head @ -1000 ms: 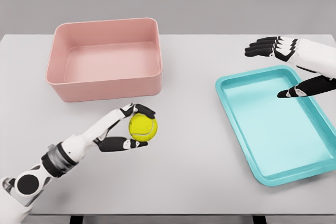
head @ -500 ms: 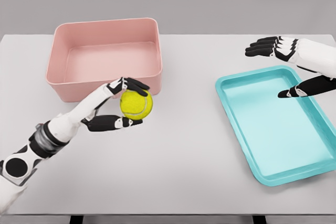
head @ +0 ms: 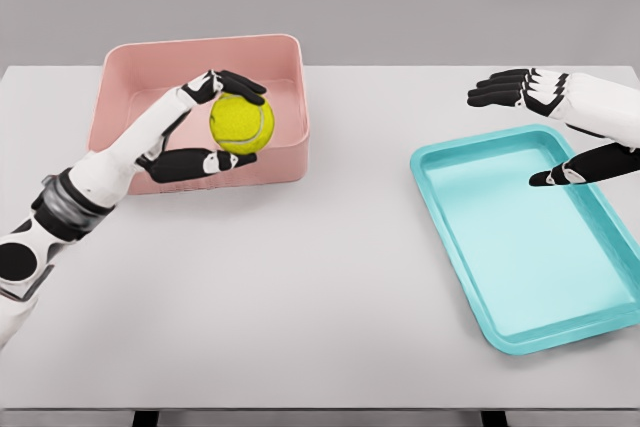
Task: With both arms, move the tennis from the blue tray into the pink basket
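Note:
My left hand [head: 222, 125] is shut on the yellow tennis ball [head: 242, 122], with black fingers over its top and the thumb beneath. Ball and hand hover above the front part of the pink basket [head: 130, 62], which stands at the back left of the table. The blue tray [head: 480, 322] lies at the right, with nothing in it. Above the tray's far right corner, my right hand [head: 530, 132] hangs open, its fingers spread and pointing left.
The grey table [head: 330, 287] stretches between the basket and the tray. Its front edge runs along the bottom of the view.
My left hand has carried the ball up and back, from over the table in front of the basket to above the basket's front part. The right hand has stayed still.

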Tool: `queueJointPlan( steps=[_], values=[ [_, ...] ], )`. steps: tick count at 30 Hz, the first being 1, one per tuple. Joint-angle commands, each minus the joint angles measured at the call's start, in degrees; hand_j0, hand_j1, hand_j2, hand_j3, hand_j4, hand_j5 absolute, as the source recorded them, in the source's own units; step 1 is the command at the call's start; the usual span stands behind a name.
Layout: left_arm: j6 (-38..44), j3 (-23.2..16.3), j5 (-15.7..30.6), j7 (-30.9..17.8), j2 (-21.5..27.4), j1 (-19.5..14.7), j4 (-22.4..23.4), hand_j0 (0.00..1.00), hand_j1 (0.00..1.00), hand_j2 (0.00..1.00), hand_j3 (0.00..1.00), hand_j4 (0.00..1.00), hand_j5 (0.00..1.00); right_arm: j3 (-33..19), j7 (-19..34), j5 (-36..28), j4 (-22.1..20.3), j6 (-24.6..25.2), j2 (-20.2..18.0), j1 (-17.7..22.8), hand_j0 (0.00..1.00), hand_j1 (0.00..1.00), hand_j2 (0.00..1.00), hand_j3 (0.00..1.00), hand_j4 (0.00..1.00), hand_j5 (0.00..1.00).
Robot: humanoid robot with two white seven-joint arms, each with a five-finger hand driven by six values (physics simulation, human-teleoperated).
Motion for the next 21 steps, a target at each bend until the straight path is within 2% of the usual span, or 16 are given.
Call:
queueJointPlan(
  steps=[1, 9, 11, 16, 21],
  values=[
    [3.1, 0.3, 0.2, 0.0, 0.0, -0.5, 0.3, 0.48, 0.48, 0.48, 0.48, 0.48, 0.48, 0.0, 0.0, -0.5, 0.0, 0.2, -0.1, 0.0, 1.0, 1.0, 1.0, 1.0, 1.0, 1.0],
    [13.2, 0.2, -0.3, 0.0, 0.0, -4.8, 1.4, 0.48, 0.48, 0.48, 0.48, 0.48, 0.48, 0.0, 0.0, -0.5, 0.0, 0.2, -0.1, 0.0, 1.0, 1.0, 1.0, 1.0, 1.0, 1.0],
    [15.8, 0.0, -0.4, -0.1, 0.0, -6.3, 3.1, 0.48, 0.48, 0.48, 0.48, 0.48, 0.48, 0.0, 0.0, -0.5, 0.0, 0.2, -0.1, 0.0, 1.0, 1.0, 1.0, 1.0, 1.0, 1.0],
    [20.5, -0.6, -0.7, -0.2, -0.4, -7.6, 6.8, 0.48, 0.48, 0.48, 0.48, 0.48, 0.48, 0.0, 0.0, -0.8, 0.0, 0.2, -0.2, 0.0, 1.0, 1.0, 1.0, 1.0, 1.0, 1.0],
    [20.8, -3.1, -0.8, -0.2, -0.7, -10.1, 11.9, 0.48, 0.48, 0.48, 0.48, 0.48, 0.48, 0.1, 0.0, -0.8, 0.0, 0.2, -0.8, 0.4, 1.0, 1.0, 1.0, 1.0, 1.0, 1.0]
  ],
)
